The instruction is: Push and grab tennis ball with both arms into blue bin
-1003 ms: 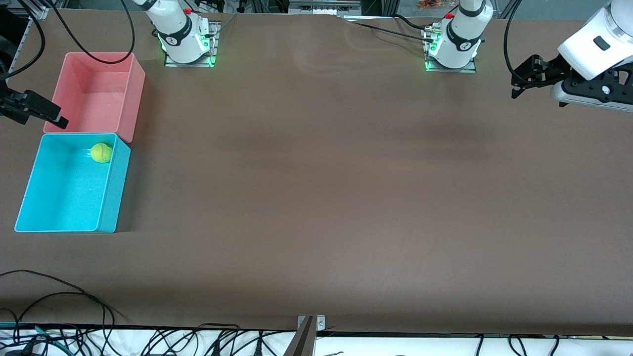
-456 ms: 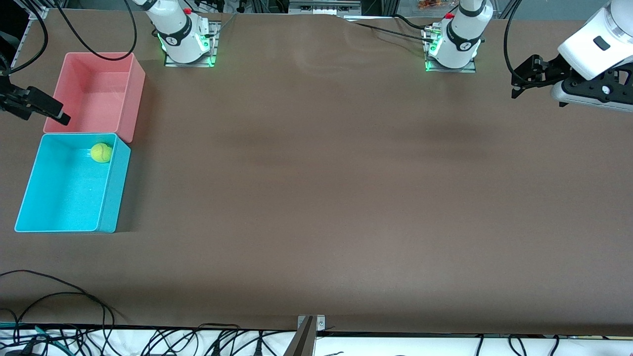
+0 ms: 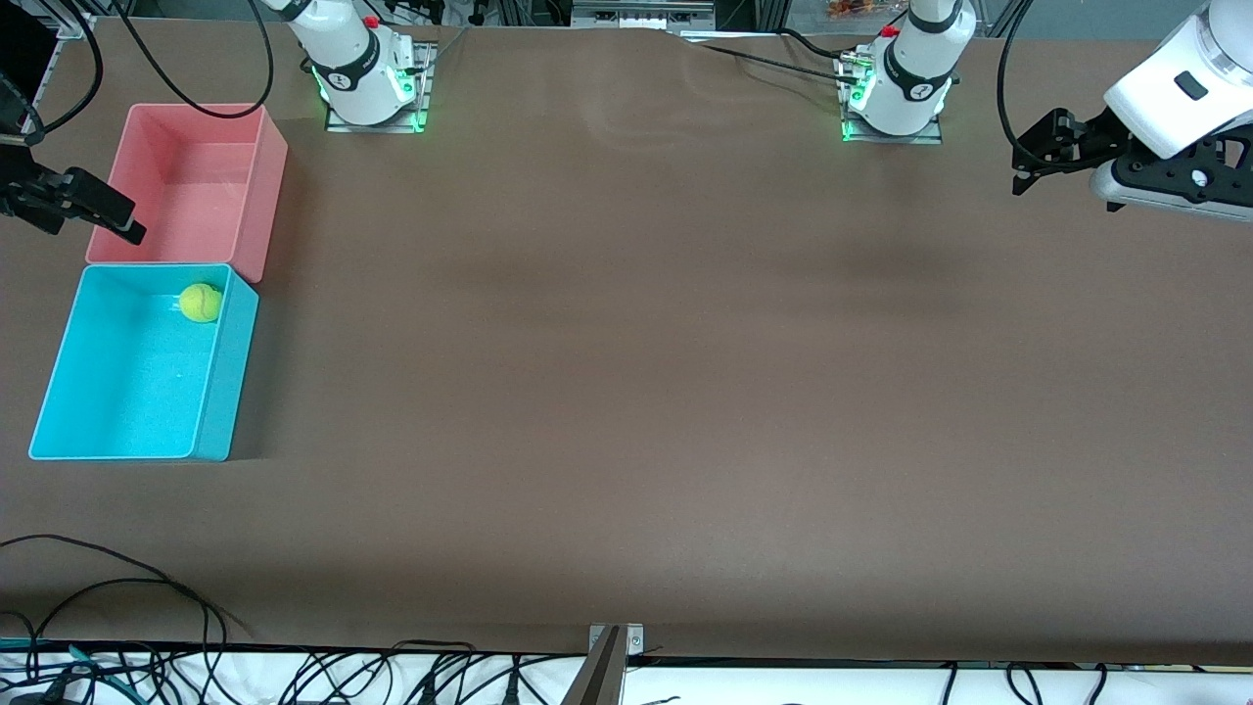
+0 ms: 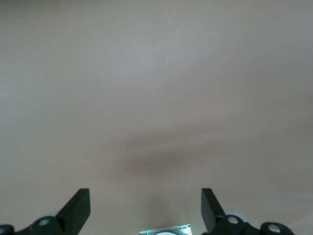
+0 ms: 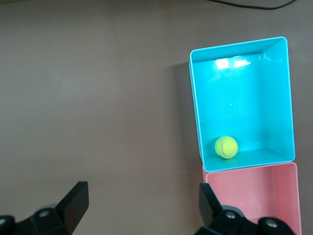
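The tennis ball (image 3: 200,303) lies inside the blue bin (image 3: 226,387), in the corner next to the pink bin; the right wrist view also shows the ball (image 5: 226,147) in the blue bin (image 5: 194,105). My right gripper (image 3: 125,225) is open and empty, up in the air over the table edge beside the pink bin; its own view (image 5: 142,198) shows bare table between the fingers. My left gripper (image 3: 1023,168) is open and empty, raised over the left arm's end of the table; its own view (image 4: 145,203) shows bare table and part of a robot base at the bottom edge.
The pink bin (image 3: 266,186) stands empty against the blue bin, farther from the front camera; it also shows in the right wrist view (image 5: 254,196). Brown table (image 3: 626,392) spreads between the two arms. Black cables (image 3: 117,578) lie at the front edge.
My right gripper has drifted slightly toward the robot bases, alongside the pink bin. The ball and the left arm have not moved.
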Controlling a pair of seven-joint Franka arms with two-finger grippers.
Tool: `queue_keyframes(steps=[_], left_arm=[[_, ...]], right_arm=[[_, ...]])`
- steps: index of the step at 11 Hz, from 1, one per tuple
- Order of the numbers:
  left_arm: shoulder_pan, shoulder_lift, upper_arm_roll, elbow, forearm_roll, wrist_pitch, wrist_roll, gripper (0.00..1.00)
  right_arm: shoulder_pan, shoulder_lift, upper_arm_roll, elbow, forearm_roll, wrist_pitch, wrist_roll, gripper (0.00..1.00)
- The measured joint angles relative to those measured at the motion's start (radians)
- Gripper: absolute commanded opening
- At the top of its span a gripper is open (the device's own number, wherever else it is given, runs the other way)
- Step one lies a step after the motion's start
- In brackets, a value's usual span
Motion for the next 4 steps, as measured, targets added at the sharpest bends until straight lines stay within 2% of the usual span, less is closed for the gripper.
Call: queue_keyframes(steps=[4], left_arm=[[0.000, 0.000, 0.000, 0.000, 0.000, 0.000, 0.000, 1.00]], right_arm=[[-0.002, -0.001, 0.011, -0.003, -0.016, 0.000, 0.001, 1.00]])
